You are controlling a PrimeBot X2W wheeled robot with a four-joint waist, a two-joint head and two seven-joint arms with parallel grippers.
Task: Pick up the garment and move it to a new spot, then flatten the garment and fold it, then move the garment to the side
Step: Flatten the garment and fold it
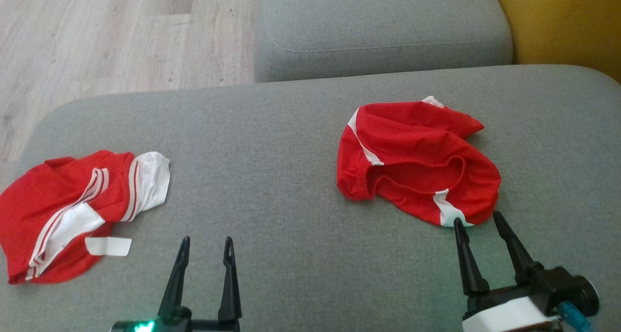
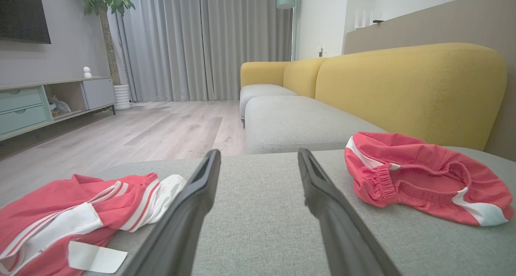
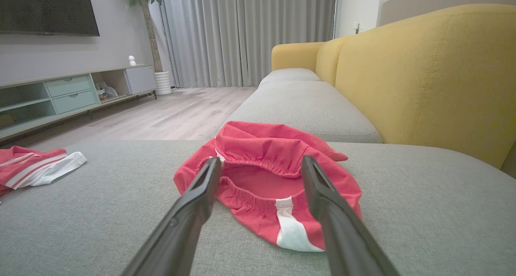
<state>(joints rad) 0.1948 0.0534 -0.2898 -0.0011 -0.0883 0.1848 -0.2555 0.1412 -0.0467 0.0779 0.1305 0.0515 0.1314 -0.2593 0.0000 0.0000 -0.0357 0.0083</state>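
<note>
The garment is a pair of red shorts with white patches. It lies in a bumpy heap on the right part of the gray sofa seat. It is not flat. Its stretchy band gapes open like a mouth, and one white patch sits at the near edge.

The right gripper is right at that near edge. Its two dark fingers are spread apart and hold nothing. In the right wrist view the fingers point straight at the open band, one on each side of it. I think it is just being held still above the sofa. I cannot tell if the tips touch the cloth yet.

The left gripper is well away from the shorts, over bare sofa. Its fingers are spread too, and it holds nothing. It is moving slowly.

Further left lies another piece of clothing, a red and white top with a white tag sticking out. It sits near the left edge of the seat, far from the shorts.

Behind the seat is a yellow sofa back, and beyond the sofa is a wood floor.

I think the job is at its very start. The shorts are not picked up yet. The cloth is soft and floppy, so a pinch might catch only one layer.
</note>
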